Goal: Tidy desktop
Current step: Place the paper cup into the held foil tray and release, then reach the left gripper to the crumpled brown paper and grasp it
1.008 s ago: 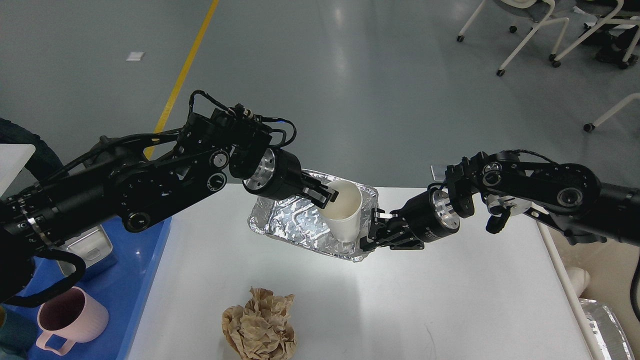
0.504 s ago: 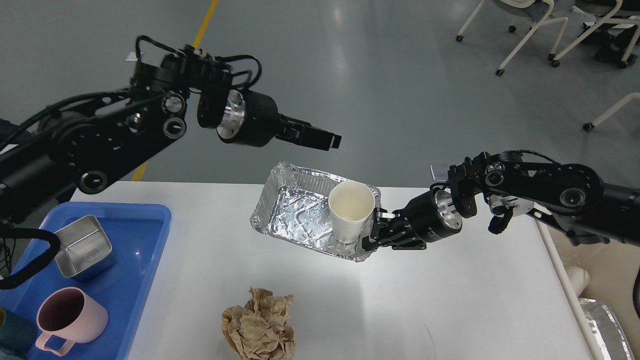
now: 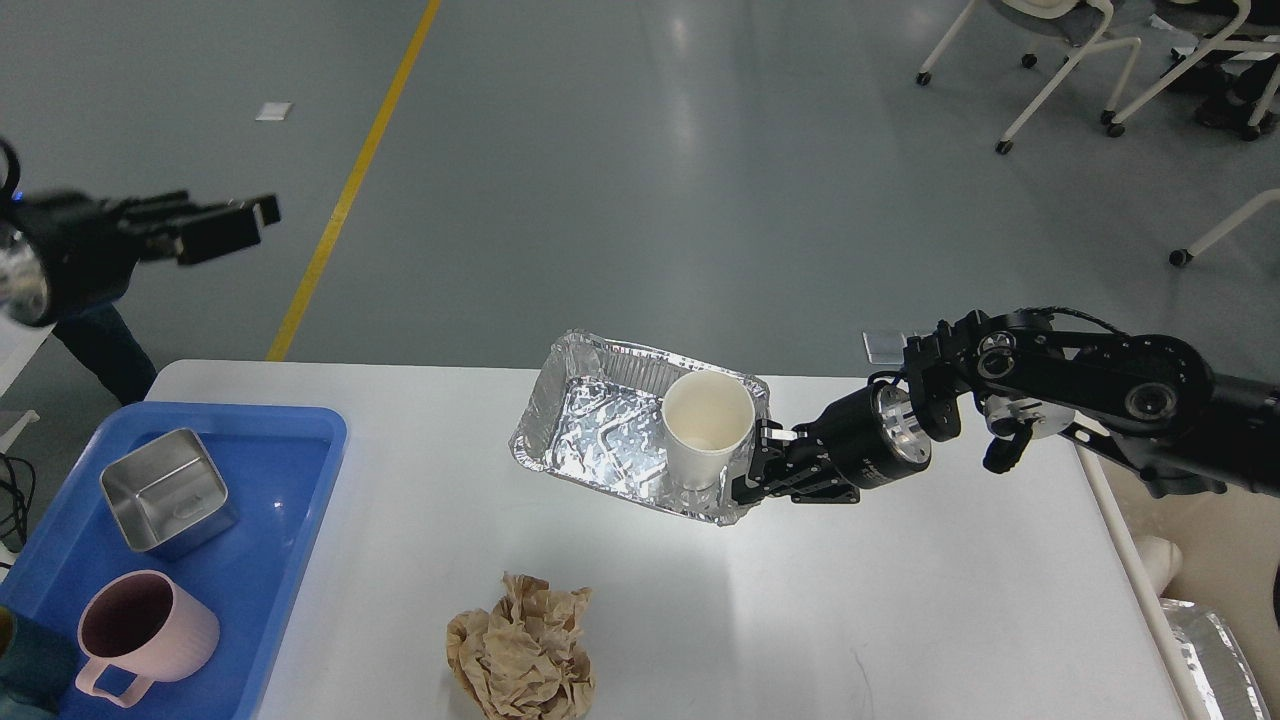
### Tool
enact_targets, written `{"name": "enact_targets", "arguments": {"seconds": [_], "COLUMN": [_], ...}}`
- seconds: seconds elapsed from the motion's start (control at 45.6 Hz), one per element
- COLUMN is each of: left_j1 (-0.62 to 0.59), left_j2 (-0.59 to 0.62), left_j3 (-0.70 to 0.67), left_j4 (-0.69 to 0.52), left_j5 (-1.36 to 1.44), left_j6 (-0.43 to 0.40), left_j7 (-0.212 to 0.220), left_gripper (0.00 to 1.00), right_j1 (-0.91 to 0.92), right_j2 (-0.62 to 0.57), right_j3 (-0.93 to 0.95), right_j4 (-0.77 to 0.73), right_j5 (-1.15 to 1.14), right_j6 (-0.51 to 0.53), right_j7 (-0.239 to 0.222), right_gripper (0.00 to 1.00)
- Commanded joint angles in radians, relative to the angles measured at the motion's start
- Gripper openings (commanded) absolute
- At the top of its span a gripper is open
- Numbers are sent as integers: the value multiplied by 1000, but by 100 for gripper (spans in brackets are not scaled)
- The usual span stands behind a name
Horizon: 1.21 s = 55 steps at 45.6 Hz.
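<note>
My right fingers (image 3: 752,477) grip the foil tray's (image 3: 600,430) right rim near the desk's (image 3: 900,600) far edge, so I can carry it with the cup (image 3: 705,430) inside. My left fingers (image 3: 225,222) are beyond the far-left corner; they are empty, but I cannot tell whether they are open or closed.

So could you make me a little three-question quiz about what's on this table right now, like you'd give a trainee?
1. True or false: the white paper cup stands upright inside the foil tray.
2. Which gripper is at the foil tray's edge? A) left gripper B) right gripper
3. Fill in: the pink mug and the steel container sit in the ____ tray, while the crumpled brown paper lies on the desktop.

Key: 1 true; 2 B; 3 blue.
</note>
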Motion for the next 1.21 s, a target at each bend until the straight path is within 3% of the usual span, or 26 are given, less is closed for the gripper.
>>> {"name": "enact_targets", "arguments": {"seconds": [0.0,0.11,0.307,0.679,0.767,1.008,1.183], "left_j1": [229,382,556,597,591,538,535], "left_j2": [114,153,168,131,48,-333,-444], "left_j3": [-1,0,2,28,38,57,133], "left_j4": [-63,-79,-146,-171,-166,-151,-138], "left_j5": [0,-1,2,-1,-1,21,78], "left_j6": [157,258,330,342,298,197,194], "left_j7": [-2,-9,-19,-22,-22,3,15], "left_gripper": [97,97,97,97,97,97,97], "right_j1": [-1,-3,-14,-34,-34,-32,-28], "right_j2": [1,0,-2,-7,-7,-5,-5], "right_j3": [-1,-6,-9,-1,0,4,4], "right_j4": [-1,0,0,2,6,8,8], "right_j5": [0,0,0,-5,-5,-5,-5], "right_j6": [-1,-1,-1,-1,-1,-1,-1], "right_j7": [0,0,0,0,0,0,0], "right_gripper": [0,0,0,0,0,0,0]}}
